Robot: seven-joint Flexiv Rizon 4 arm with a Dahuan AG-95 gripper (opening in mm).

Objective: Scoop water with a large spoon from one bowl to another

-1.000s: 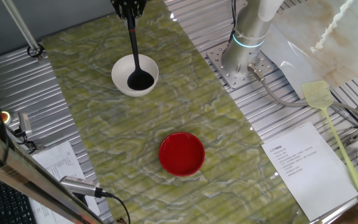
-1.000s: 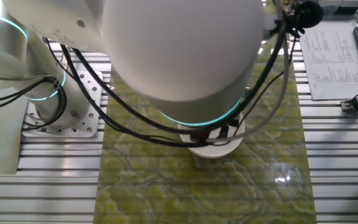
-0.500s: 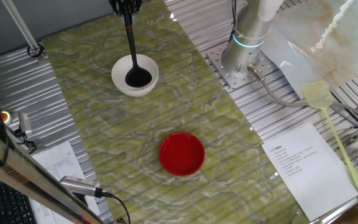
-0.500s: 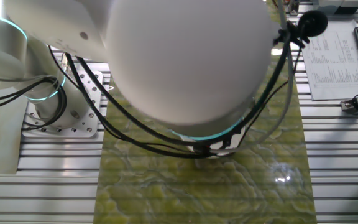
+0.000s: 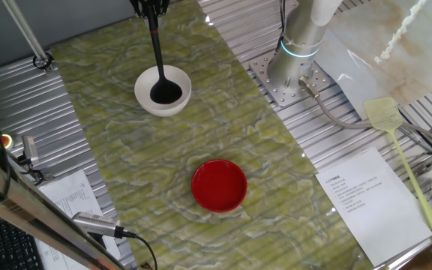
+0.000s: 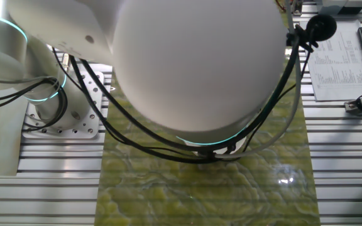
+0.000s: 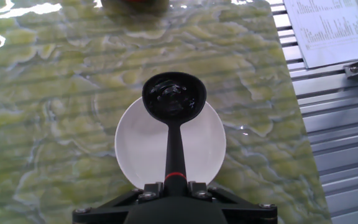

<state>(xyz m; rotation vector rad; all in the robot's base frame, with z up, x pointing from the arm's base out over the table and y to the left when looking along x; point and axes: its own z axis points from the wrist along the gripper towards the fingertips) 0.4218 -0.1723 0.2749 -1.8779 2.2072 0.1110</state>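
Table: green-veined marbled top between ribbed metal panels.
Arm: its white body fills most of the other fixed view, hiding the red bowl and most of the white bowl there.
White bowl: at the far end of the marbled top.
Red bowl: well apart from the white bowl, nearer the camera.
Large spoon: handle upright, black scoop over the white bowl's rim area; glints inside the scoop.
Gripper: clamped on the spoon's handle end.
Water: not discernible in either bowl.
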